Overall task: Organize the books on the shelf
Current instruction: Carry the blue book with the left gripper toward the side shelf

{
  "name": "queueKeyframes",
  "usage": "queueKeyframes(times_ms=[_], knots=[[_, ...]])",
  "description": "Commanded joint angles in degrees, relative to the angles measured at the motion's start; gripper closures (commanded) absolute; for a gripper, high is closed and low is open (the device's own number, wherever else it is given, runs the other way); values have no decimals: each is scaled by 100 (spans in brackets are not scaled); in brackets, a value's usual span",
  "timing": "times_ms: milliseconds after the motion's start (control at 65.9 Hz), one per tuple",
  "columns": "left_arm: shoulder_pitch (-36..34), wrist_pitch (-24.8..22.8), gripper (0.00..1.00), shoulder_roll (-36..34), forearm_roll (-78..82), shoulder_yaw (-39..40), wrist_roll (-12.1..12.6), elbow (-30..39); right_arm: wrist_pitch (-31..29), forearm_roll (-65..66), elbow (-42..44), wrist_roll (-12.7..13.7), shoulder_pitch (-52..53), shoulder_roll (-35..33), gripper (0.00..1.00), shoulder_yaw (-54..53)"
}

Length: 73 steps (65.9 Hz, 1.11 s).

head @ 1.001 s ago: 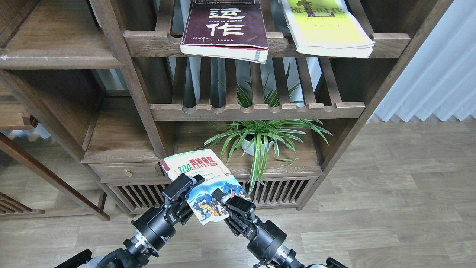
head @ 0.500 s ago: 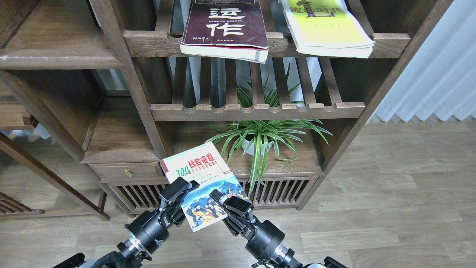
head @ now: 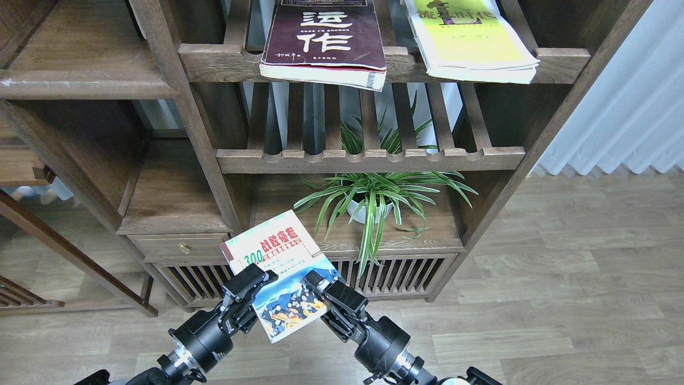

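Observation:
The white "300" book [head: 278, 267] hangs tilted in front of the low cabinet. My left gripper [head: 250, 283] is shut on its lower left edge. My right gripper [head: 320, 286] sits at the book's lower right edge with one finger over the cover, and its jaws look open. A maroon book [head: 326, 37] and a yellow-green book [head: 470, 40] lie on the top slatted rack, overhanging its front rail. The solid dark-brown shelf [head: 80, 59] with a scuffed front edge is at the upper left, far above both grippers.
A slatted rack [head: 368, 158] runs below the two books. A potted spider plant [head: 368, 200] stands under it, just right of the held book. The low cabinet has a small drawer with a brass knob [head: 184, 248]. A white curtain [head: 636, 107] hangs on the right.
My left gripper has pulled back down and to the left, taking the white book with it. The book has shifted slightly leftward but is still at the right gripper, which has hardly moved.

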<state>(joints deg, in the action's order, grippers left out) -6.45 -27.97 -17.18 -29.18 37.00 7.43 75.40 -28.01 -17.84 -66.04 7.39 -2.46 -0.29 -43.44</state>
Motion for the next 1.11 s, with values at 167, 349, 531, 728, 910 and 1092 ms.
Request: queueKeyframes(times_ms=[167,349,531,728,910,1092], knots=[[3,-3,91,-505,79,124,30,10,1,-9,135,-88,-18,-67,6,2],[38,-3,91,-1077,317,484,30,116,1,-9,223,-80,-44,-41,6,63],[152,-3,91,-1718,448,950,39,300,1,-9,381,-80,52,12,6,90],[179,-3,89,-1622,721,1134,30,151,1,-17,443,-80,140,21,6,90],[126,-3,90,-1218,1870,1660,30,-60,1,-18,495,-80,175,29,6,72],[301,-3,91,-945,3418,2786,65,-69,1,-26,531,-88,193,29,6,28]])
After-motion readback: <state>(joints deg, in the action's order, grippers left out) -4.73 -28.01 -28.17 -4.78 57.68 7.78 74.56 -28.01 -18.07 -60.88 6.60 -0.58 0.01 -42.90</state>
